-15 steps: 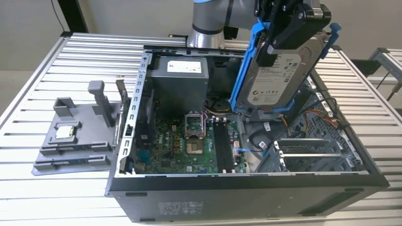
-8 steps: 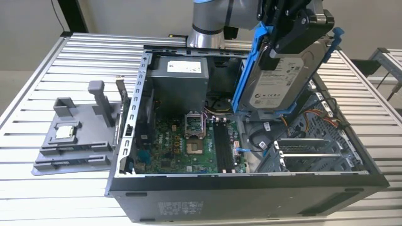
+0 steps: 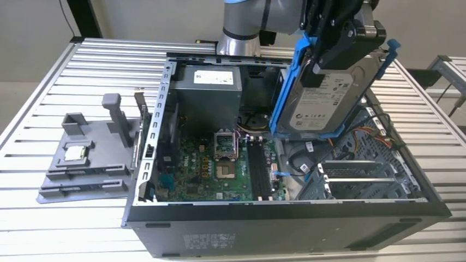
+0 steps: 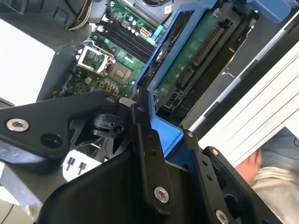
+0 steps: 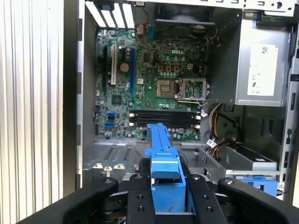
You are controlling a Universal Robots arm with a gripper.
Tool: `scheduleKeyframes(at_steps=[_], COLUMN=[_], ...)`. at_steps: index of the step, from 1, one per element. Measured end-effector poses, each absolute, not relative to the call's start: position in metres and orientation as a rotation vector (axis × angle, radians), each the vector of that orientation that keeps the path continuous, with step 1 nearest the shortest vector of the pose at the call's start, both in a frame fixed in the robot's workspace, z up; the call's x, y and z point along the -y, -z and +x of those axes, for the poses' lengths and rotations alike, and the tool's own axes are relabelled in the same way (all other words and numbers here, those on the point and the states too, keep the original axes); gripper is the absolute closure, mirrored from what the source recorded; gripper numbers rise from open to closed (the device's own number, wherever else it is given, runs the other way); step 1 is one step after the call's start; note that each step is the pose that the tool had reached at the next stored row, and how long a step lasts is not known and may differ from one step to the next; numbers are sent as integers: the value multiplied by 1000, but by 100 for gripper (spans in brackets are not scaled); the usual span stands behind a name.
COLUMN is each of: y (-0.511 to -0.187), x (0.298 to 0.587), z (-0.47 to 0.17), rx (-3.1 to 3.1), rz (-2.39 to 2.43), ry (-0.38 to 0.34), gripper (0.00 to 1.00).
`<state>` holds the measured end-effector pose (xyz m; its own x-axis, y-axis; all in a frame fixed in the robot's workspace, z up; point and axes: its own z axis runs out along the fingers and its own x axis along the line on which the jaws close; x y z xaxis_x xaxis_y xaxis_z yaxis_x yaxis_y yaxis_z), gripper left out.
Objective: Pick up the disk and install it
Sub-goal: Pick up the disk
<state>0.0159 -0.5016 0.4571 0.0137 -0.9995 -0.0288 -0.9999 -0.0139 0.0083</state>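
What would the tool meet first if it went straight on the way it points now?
The disk it holds leads the tool; straight on, it would likely reach the motherboard near the memory slots, though depth is unclear.

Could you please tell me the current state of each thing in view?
disk: held up on edge over the computer case, not installed
gripper: fingers shut on the disk
computer case: on its side, open
processor socket: retaining frame flipped open
square chip: resting on the grey fixture, outside the case
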Motion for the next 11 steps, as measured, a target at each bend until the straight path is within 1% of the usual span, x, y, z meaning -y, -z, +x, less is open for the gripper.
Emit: scheduleKeyframes(at_steps=[11], y=[-457], x=[502], z=[18], rx=[-2231], rz=[-2190], ry=[-41], gripper=[100])
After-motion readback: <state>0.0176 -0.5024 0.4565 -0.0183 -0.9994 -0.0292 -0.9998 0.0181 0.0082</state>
